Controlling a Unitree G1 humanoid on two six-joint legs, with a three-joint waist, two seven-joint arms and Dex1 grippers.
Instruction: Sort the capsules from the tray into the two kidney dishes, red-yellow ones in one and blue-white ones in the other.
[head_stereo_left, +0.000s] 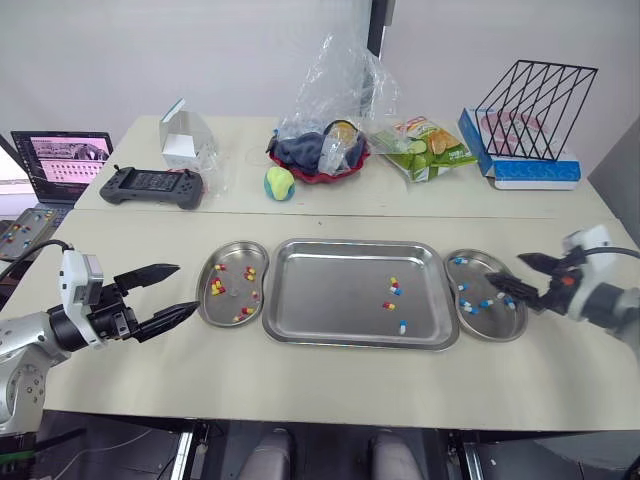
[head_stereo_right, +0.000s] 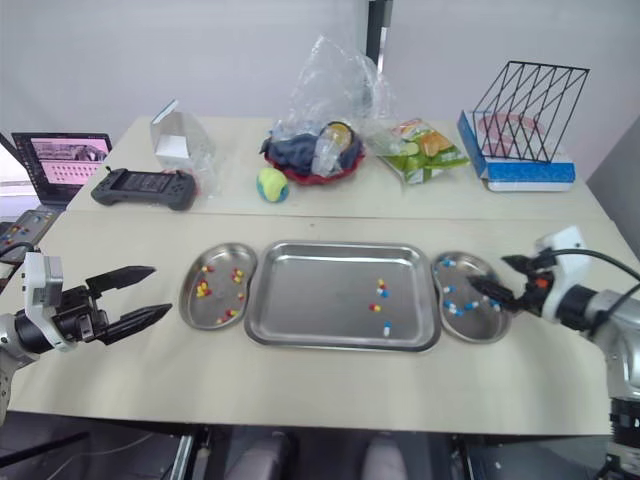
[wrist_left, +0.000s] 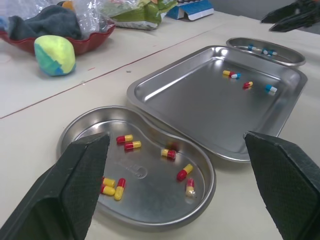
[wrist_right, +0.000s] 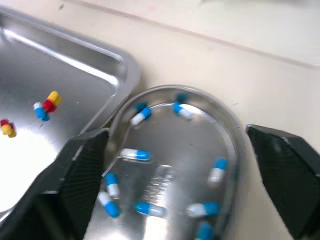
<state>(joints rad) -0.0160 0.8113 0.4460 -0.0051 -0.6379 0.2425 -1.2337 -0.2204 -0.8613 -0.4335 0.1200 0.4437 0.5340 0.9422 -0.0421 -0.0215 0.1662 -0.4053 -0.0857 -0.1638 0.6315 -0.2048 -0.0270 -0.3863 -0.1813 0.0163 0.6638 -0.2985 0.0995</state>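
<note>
A steel tray (head_stereo_left: 320, 290) lies mid-table and holds a few capsules (head_stereo_left: 394, 288) of both colours toward its right side. To its left, a kidney dish (head_stereo_left: 232, 302) contains several red-yellow capsules (wrist_left: 129, 141). On the tray's right, the other kidney dish (head_stereo_left: 497, 322) contains several blue-white capsules (wrist_right: 141, 115). My left gripper (head_stereo_left: 187, 287) hovers open just left of the left dish, holding nothing. Over the right dish's far edge my right gripper (head_stereo_left: 503, 270) stands open and empty.
Beyond the table's left edge sits a laptop; across the back table sit a game controller (head_stereo_left: 150, 186), a white box (head_stereo_left: 183, 140), a green-yellow ball (head_stereo_left: 279, 183), a red bowl under a plastic bag (head_stereo_left: 320, 150), a snack bag (head_stereo_left: 425, 148) and a wire rack (head_stereo_left: 530, 95).
</note>
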